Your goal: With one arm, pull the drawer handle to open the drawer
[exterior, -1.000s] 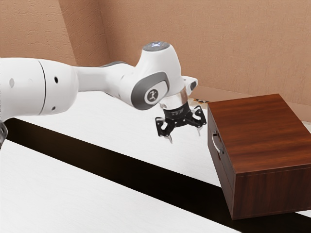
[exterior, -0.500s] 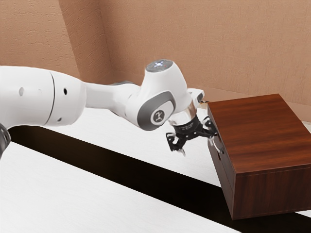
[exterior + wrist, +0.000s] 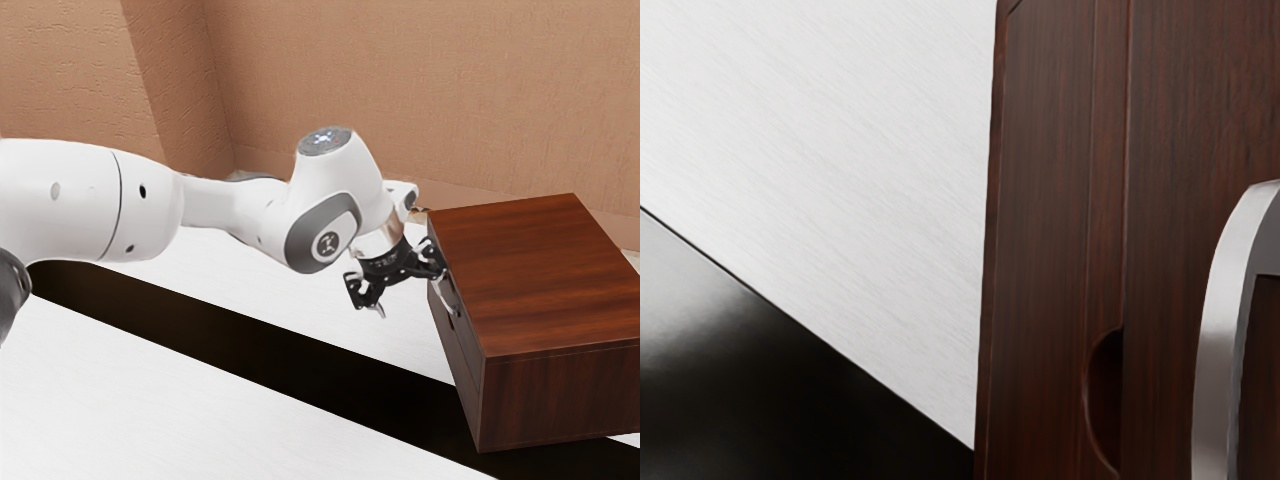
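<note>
One white arm (image 3: 150, 205) is reaching across the pale surface (image 3: 250, 260), and at its tip the two black fingers (image 3: 368, 292) are spread apart, open, clasping nothing. Ahead of them sits one dark wooden cabinet (image 3: 545, 270), the only piece of furniture on the surface. On the face turned toward the fingers there is one drawer front (image 3: 458, 345), which looks flush with the cabinet body from where I stand. On that front is one silver handle (image 3: 447, 295), a single curved bar. The farther finger is right up by the handle's upper end. I cannot tell if it is touching the metal. The nearer finger hangs apart from the drawer front, over the surface, so the handle is at the far side of the open gap rather than between the two tips.

From the hand's own camera, the drawer front (image 3: 1060, 250) shows just ahead of the fingers, its grain running lengthwise, with one rounded notch (image 3: 1105, 400) cut into the wood. Just beyond the notch is the one handle (image 3: 1230, 340), its curved silver arc standing proud of the wood. To the other side lies the pale surface (image 3: 820, 150), with one dark band (image 3: 740, 390) running across it behind the fingers.
</note>
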Controlling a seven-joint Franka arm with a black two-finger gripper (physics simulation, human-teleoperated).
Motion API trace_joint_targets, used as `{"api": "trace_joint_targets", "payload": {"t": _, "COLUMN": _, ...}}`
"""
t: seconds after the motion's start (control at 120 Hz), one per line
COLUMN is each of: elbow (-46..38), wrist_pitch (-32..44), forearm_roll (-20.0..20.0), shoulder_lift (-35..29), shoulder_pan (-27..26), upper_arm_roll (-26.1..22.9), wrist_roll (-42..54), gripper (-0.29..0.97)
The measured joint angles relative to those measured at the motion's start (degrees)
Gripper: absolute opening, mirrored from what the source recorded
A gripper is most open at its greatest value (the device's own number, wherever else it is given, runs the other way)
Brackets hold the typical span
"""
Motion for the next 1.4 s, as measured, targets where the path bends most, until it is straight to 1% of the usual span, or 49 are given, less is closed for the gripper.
{"api": "trace_joint_targets", "payload": {"t": 0.525, "elbow": 0.57, "wrist_pitch": 1.34, "forearm_roll": -0.74, "shoulder_lift": 1.52, "shoulder_pan": -0.06, "upper_arm_roll": -0.1, "wrist_roll": 1.46, "gripper": 0.68}}
{"api": "trace_joint_targets", "payload": {"t": 0.867, "elbow": -0.32, "wrist_pitch": 1.27, "forearm_roll": -1.58, "shoulder_lift": 1.26, "shoulder_pan": -0.01, "upper_arm_roll": -0.02, "wrist_roll": 1.91, "gripper": 0.68}}
{"api": "trace_joint_targets", "payload": {"t": 1.117, "elbow": -2.52, "wrist_pitch": 0.66, "forearm_roll": -1.46, "shoulder_lift": -0.59, "shoulder_pan": 0.34, "upper_arm_roll": 0.19, "wrist_roll": 2.19, "gripper": 0.68}}
{"api": "trace_joint_targets", "payload": {"t": 1.4, "elbow": -6.85, "wrist_pitch": 0.36, "forearm_roll": -1.64, "shoulder_lift": -3.68, "shoulder_pan": 0.97, "upper_arm_roll": 0.34, "wrist_roll": 2.46, "gripper": 0.68}}
